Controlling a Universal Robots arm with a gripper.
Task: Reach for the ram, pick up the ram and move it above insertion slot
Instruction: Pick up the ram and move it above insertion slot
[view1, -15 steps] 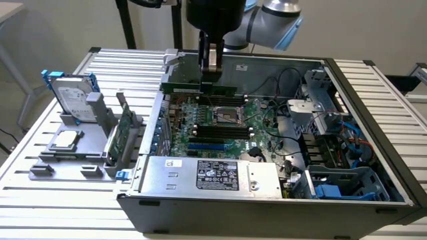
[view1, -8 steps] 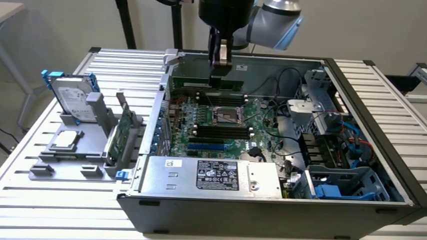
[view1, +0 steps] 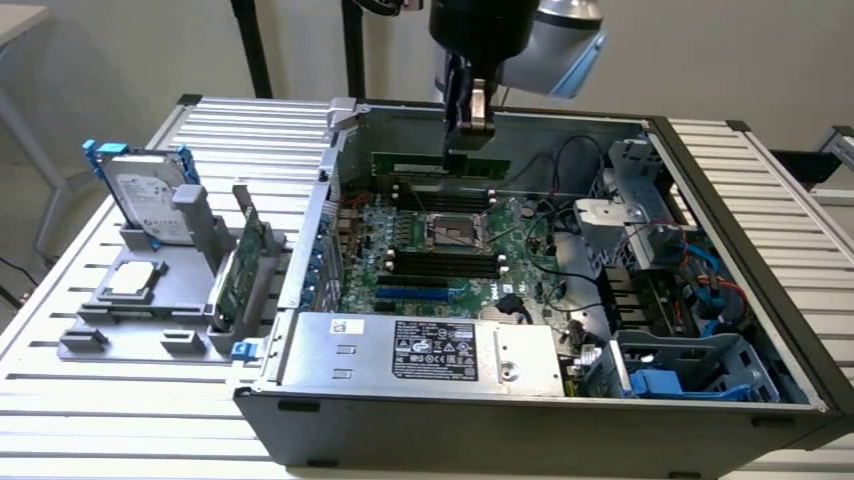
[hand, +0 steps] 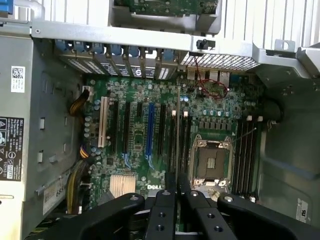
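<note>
Inside the open case on the slatted table, the gripper is nearly closed, pinching the ram edge-on above the far slots, so it seems best kept level and parallel to the slot.

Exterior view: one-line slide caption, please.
Robot hand shut on a long thin green memory stick, held above the green motherboard's black memory sockets inside the open grey computer case.
</note>
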